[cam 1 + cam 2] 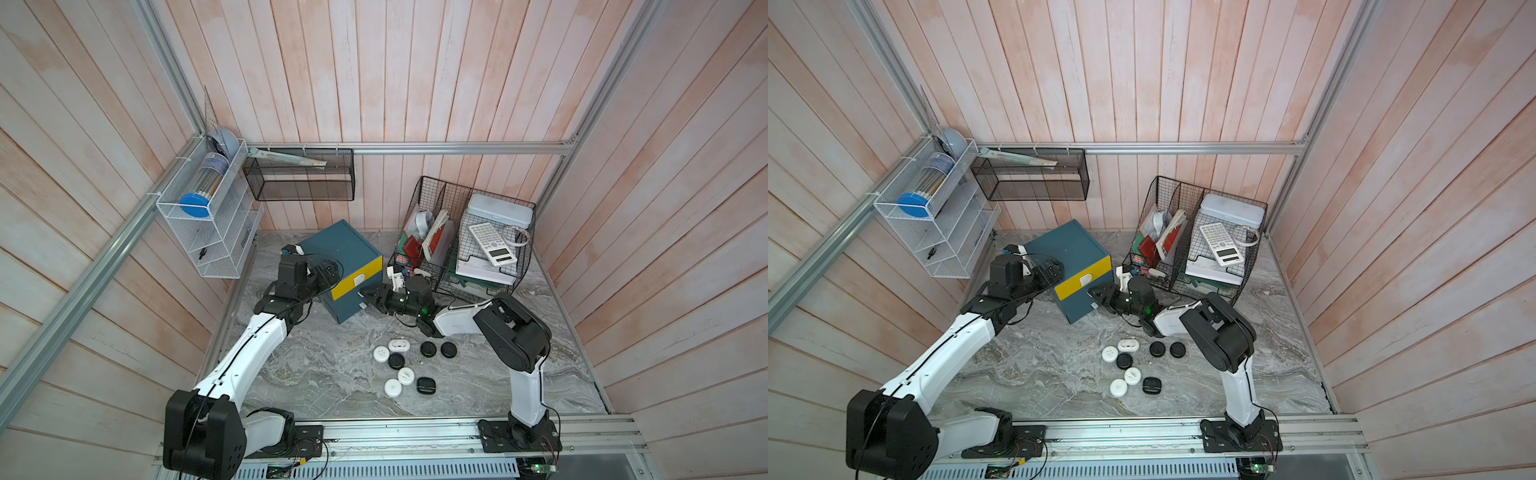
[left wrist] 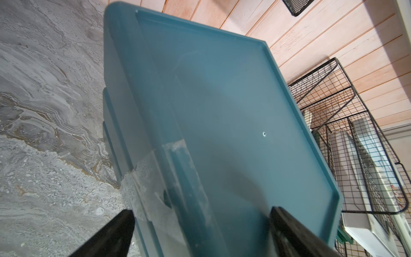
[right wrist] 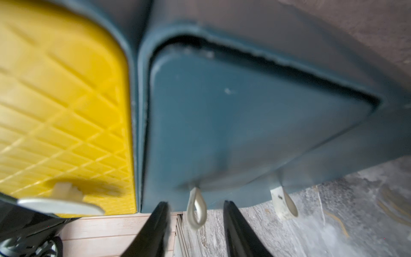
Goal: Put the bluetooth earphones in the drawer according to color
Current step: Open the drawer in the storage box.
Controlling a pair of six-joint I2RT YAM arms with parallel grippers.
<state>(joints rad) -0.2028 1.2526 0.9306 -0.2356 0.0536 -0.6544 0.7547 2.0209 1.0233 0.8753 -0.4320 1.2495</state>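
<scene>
The drawer chest [image 1: 338,249] is teal with a yellow top drawer front [image 1: 357,279], and all its drawers are closed. My left gripper [image 1: 328,270] is open at the chest's left side. In the left wrist view, the chest's top edge [image 2: 178,155] lies between its fingers [image 2: 120,231]. My right gripper [image 3: 195,203] is open at the chest's front. Its jaws stand either side of the middle teal drawer's white tab handle [image 3: 196,211], with gaps on both sides. Several white earphones [image 1: 392,387] and several black earphones [image 1: 428,349] lie loose on the marble table in both top views.
A black wire organiser [image 1: 519,266] with a calculator [image 1: 492,245] stands right of the chest, close behind my right wrist. A white wire rack [image 1: 208,232] and a black mesh shelf [image 1: 299,178] hang on the walls. A metal rail [image 1: 415,432] runs along the front.
</scene>
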